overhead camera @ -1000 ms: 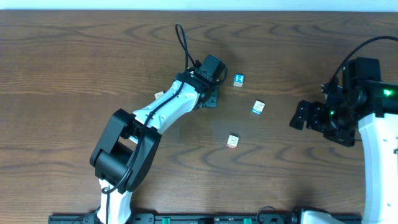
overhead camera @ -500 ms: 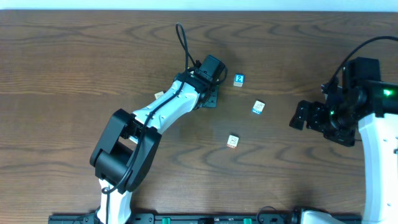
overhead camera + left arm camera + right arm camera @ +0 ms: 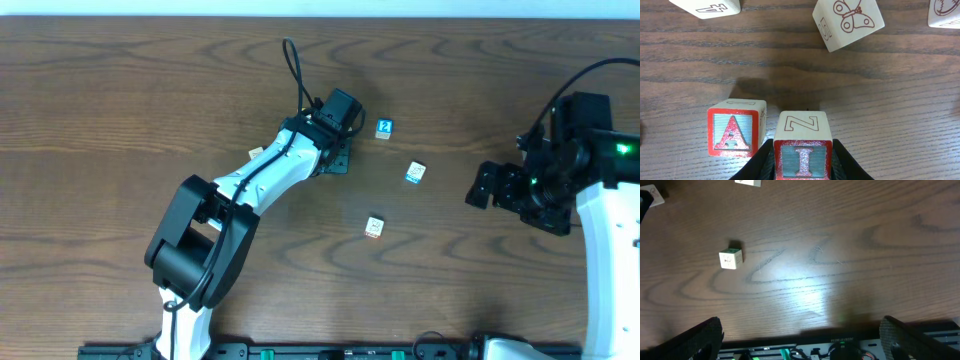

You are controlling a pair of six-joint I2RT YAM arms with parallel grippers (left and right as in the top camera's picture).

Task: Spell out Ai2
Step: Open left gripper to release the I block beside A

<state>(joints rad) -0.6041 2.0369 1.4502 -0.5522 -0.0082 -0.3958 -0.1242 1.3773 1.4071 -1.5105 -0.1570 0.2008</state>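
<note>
Two red cubes sit side by side: the A cube just left of the I cube, which the left gripper squeezes. Seen from above, the blue 2 cube lies to that gripper's right, much nearer than the right gripper, which is wide open and empty

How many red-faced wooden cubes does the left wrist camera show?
2. The red-faced wooden "A" cube stands free on the left; the red-faced wooden "I" cube beside it sits in the left pincer. More may lie off-frame.
</note>
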